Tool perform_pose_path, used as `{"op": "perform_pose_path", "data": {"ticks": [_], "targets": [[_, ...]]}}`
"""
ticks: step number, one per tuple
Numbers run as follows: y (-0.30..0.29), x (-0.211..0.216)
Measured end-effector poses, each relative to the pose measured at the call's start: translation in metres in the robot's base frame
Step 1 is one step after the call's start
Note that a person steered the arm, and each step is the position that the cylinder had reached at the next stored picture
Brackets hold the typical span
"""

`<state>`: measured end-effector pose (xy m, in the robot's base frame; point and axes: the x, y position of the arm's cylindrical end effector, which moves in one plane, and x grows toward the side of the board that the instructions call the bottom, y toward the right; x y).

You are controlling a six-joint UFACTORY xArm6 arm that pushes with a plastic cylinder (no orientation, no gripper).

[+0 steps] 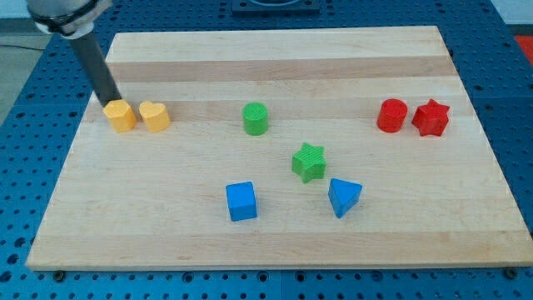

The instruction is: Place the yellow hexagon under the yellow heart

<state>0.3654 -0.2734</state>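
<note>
The yellow hexagon (120,116) sits near the board's left edge, touching or almost touching the yellow heart (155,115) on its right. The two stand side by side at the same height in the view. My tip (111,102) is at the hexagon's upper left edge, against it or nearly so. The dark rod slants up to the view's top left.
A green cylinder (256,118) is at mid-board, with a green star (309,162) below right of it. A blue cube (241,201) and a blue triangle (343,197) lie lower. A red cylinder (391,115) and red star (430,117) are at right. The wooden board (275,58) lies on a blue pegboard.
</note>
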Motion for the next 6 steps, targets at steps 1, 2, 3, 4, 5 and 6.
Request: {"op": "perform_pose_path", "data": {"ticks": [1,2,3,4,5,6], "targets": [[-0.03,0.004],[0.014,0.026],[0.062,0.037],[0.083,0.052],[0.064,0.057],[0.048,0.06]]}}
